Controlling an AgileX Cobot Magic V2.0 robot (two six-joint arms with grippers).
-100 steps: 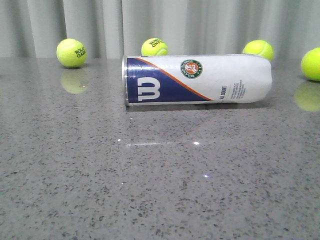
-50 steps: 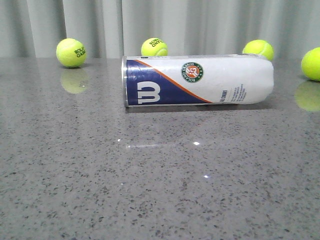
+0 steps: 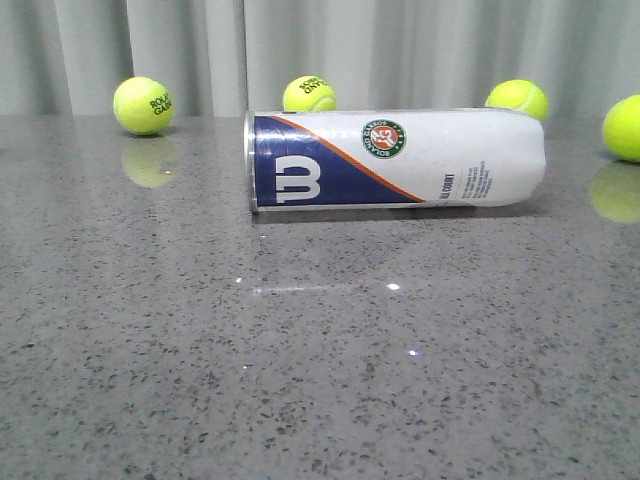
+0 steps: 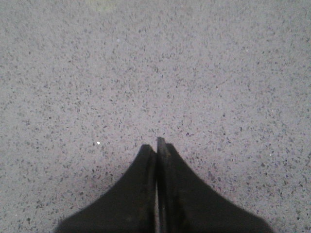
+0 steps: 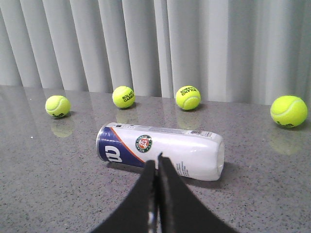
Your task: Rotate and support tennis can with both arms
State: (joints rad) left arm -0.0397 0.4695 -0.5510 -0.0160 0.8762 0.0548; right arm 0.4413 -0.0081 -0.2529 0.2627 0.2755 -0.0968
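So the tennis can [image 3: 395, 160] is lying flat on its side on the grey speckled table [image 3: 320, 380], sitting in the upper middle of the front view. Its long axis is running left to right across the frame, with the metal-rimmed end and the navy "W" part pointing left and the rounded white end pointing right. Nothing is touching it at all.

The right gripper [image 5: 156, 162] is pointing pretty much straight at the can in its wrist view, the can [image 5: 160, 150] lying crosswise just above the fingertips in the middle of that frame, so it's facing the can's long side. Its jaws are pressed together, holding nothing. The left gripper [image 4: 156, 145] is staring down at bare table, jaws also closed together and empty, and the can isn't showing in its view at all. My guess is the right arm is the better placed one for first contact.

Around the can there are yellow tennis balls: one upper left [image 3: 143, 105], one peeking behind the can [image 3: 309, 94], one upper right [image 3: 517, 98], and one at the right edge [image 3: 624, 128]. Pleated curtain [image 3: 400, 50] is hanging behind everything.
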